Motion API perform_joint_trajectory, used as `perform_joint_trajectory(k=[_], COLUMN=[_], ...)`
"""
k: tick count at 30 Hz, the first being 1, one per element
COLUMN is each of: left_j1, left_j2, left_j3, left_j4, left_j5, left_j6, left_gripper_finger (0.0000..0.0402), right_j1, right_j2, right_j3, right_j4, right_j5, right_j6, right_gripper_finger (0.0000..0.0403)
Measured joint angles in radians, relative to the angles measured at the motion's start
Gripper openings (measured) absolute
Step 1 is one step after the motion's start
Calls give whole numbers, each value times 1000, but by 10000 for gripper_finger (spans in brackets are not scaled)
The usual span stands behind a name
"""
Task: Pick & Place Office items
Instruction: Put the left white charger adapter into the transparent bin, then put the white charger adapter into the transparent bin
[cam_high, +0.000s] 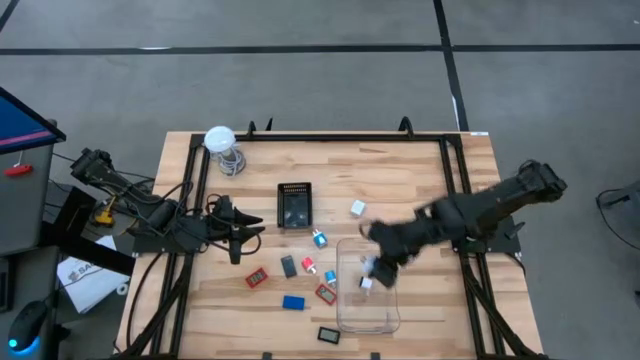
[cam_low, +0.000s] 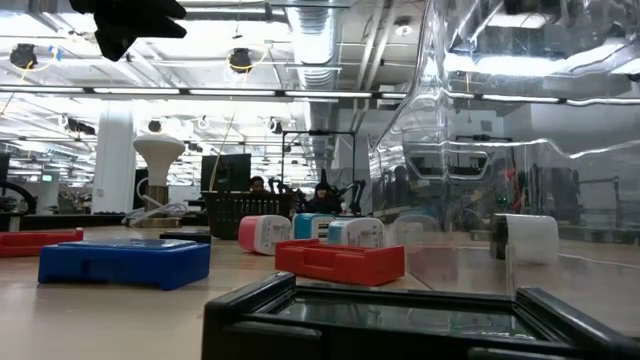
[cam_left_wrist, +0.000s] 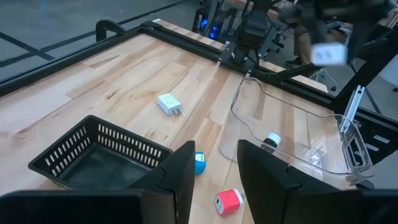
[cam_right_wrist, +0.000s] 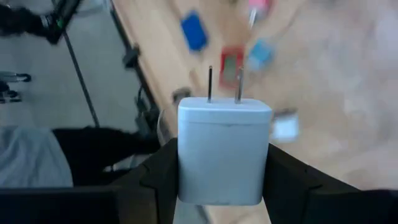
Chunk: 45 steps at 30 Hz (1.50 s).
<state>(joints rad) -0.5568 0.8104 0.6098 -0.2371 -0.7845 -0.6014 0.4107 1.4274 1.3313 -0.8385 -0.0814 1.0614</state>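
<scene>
My right gripper (cam_high: 372, 266) hangs over the clear plastic box (cam_high: 366, 312), shut on a white plug cube (cam_right_wrist: 224, 155) whose two metal prongs point away from the wrist. A second white cube (cam_left_wrist: 272, 140) lies inside the box. A third white cube (cam_high: 357, 208) rests on the wood beside the black mesh tray (cam_high: 295, 204). Cyan-and-red bits (cam_high: 319, 238), flat red pieces (cam_high: 257, 278), a blue piece (cam_high: 293, 302) and black pieces (cam_high: 289, 265) lie scattered on the table. My left gripper (cam_high: 250, 232) waits open at the table's left, touching nothing. My right gripper pinches the white plug cube between its two fingers (cam_right_wrist: 158, 177), one on each of two opposite side faces (cam_right_wrist: 186, 162). The prong end (cam_right_wrist: 224, 93) sticks out past the fingertips. The cube is lifted clear above the clear box.
A white ball-shaped thing on a wire coil (cam_high: 220, 140) stands near the table's far left corner. Black frame rails (cam_high: 455, 165) run along the table's sides. The clear box's tall walls (cam_low: 480, 150) fill the right of the low view. Bare wood lies at the far right.
</scene>
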Motion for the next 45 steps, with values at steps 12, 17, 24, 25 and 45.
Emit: perform_joint_trajectory(k=[12, 17, 24, 25, 45], left_j1=[0, 0, 0, 0, 0], left_j2=[0, 0, 0, 0, 0], left_j3=[0, 0, 0, 0, 0], left_j4=[18, 22, 22, 22, 20], left_j5=[9, 27, 50, 50, 50], left_j6=[53, 50, 45, 45, 53], left_gripper_finger=[117, 117, 117, 117, 117], right_j1=[192, 190, 170, 165, 107], right_j2=[227, 340, 464, 470, 461], right_j3=[-40, -40, -40, -41, -39], right_j4=[62, 43, 78, 81, 124], right_j5=[26, 22, -16, -15, -3], right_j6=[27, -118, -334, -347, -334], right_gripper_finger=[167, 167, 167, 167, 324])
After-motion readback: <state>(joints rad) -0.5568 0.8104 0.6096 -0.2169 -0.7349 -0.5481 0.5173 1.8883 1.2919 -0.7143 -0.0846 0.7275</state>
